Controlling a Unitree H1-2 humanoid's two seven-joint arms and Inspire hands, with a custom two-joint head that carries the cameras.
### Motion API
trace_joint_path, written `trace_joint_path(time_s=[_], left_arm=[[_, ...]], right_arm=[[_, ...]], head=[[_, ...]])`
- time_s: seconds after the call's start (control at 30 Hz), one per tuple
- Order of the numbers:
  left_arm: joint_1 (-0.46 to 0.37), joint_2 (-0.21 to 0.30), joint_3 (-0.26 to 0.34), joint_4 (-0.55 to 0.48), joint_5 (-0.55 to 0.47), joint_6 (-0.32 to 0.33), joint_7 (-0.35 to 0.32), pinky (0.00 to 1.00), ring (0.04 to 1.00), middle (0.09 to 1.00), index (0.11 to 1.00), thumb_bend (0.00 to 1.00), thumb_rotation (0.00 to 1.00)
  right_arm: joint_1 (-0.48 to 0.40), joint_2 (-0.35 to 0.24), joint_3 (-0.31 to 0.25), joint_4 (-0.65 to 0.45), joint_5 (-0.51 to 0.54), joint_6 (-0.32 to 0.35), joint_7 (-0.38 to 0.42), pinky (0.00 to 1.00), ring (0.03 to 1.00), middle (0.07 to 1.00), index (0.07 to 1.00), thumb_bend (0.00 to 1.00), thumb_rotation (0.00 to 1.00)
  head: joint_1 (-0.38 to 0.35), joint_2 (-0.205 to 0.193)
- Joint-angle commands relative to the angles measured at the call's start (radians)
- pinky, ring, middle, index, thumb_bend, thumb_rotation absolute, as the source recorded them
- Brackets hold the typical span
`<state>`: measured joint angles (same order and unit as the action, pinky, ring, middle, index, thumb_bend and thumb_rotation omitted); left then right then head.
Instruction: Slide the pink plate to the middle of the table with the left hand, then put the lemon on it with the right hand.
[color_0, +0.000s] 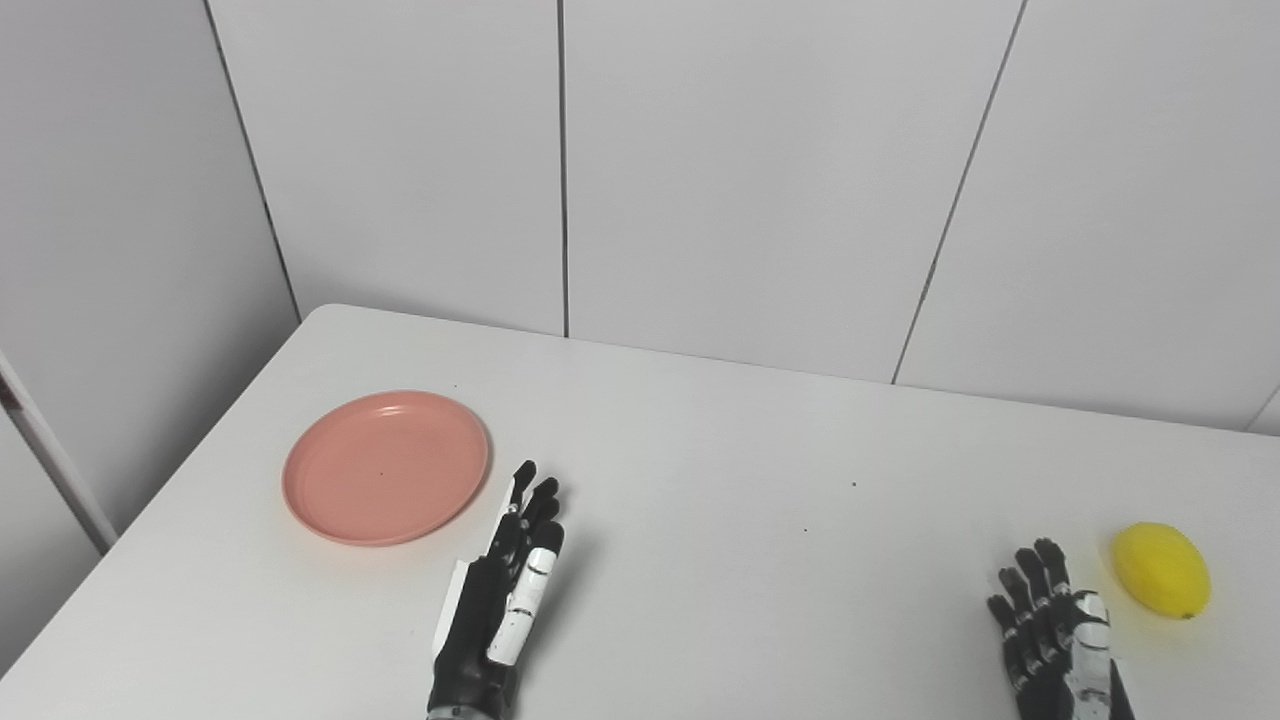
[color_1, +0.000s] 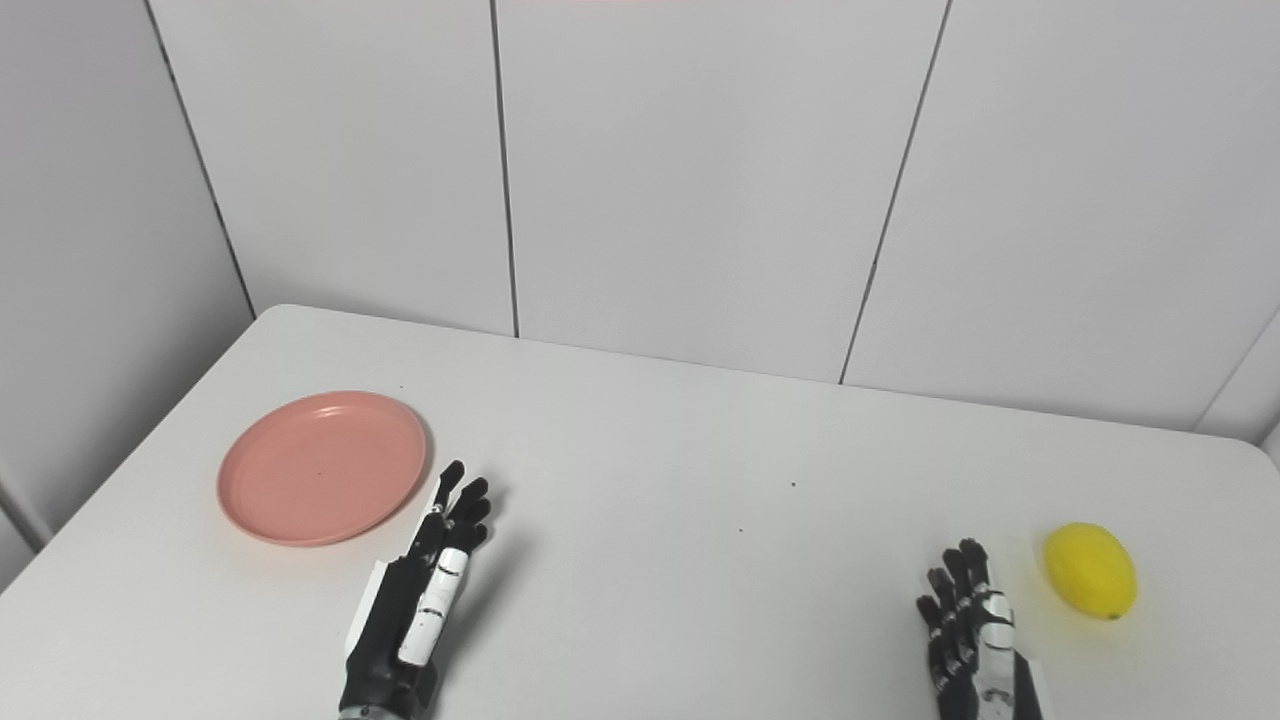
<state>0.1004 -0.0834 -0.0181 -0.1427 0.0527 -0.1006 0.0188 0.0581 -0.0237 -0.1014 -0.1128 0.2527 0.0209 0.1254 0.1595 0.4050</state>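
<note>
Both idle, fingers extended, holding nothing: left hand (color_0: 500, 590) just right of pink plate (color_0: 386, 467) (right hand (color_0: 1055, 630) near lemon (color_0: 1161, 569)); risk: rim push overshoots middle

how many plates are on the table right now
1. The pink plate sits on the table's left side, empty, just beyond the left hand. Nothing in view could hide another.
</note>
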Motion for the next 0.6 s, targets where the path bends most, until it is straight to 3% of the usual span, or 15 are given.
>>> trace_joint_path(time_s=[0.0,0.1,0.3,0.57], left_arm=[[0.004,0.022,0.018,-0.021,-0.044,0.017,-0.011,0.95,0.95,0.953,0.961,0.6,0.84],[-0.022,0.013,0.029,-0.068,-0.107,0.083,-0.022,0.98,0.961,0.962,0.969,0.67,0.85],[-0.077,0.02,0.038,-0.176,-0.152,0.244,-0.022,0.97,0.965,0.964,0.972,0.72,0.88],[-0.151,0.056,0.054,-0.279,-0.233,0.367,-0.035,1.0,0.988,0.997,0.999,0.75,0.94]], right_arm=[[0.032,0.02,0.009,0.013,-0.003,-0.02,-0.008,1.0,1.0,1.0,0.992,0.63,1.0],[0.035,0.023,0.007,0.011,0.005,-0.023,-0.007,1.0,1.0,1.0,0.991,0.63,1.0],[0.039,0.021,0.008,-0.003,0.016,-0.014,-0.003,1.0,1.0,1.0,0.991,0.63,1.0],[0.038,0.019,0.003,0.0,0.032,-0.01,-0.003,1.0,1.0,1.0,0.986,0.63,1.0]], head=[[0.0,0.005],[-0.002,0.01],[-0.001,0.019],[0.006,0.023]])
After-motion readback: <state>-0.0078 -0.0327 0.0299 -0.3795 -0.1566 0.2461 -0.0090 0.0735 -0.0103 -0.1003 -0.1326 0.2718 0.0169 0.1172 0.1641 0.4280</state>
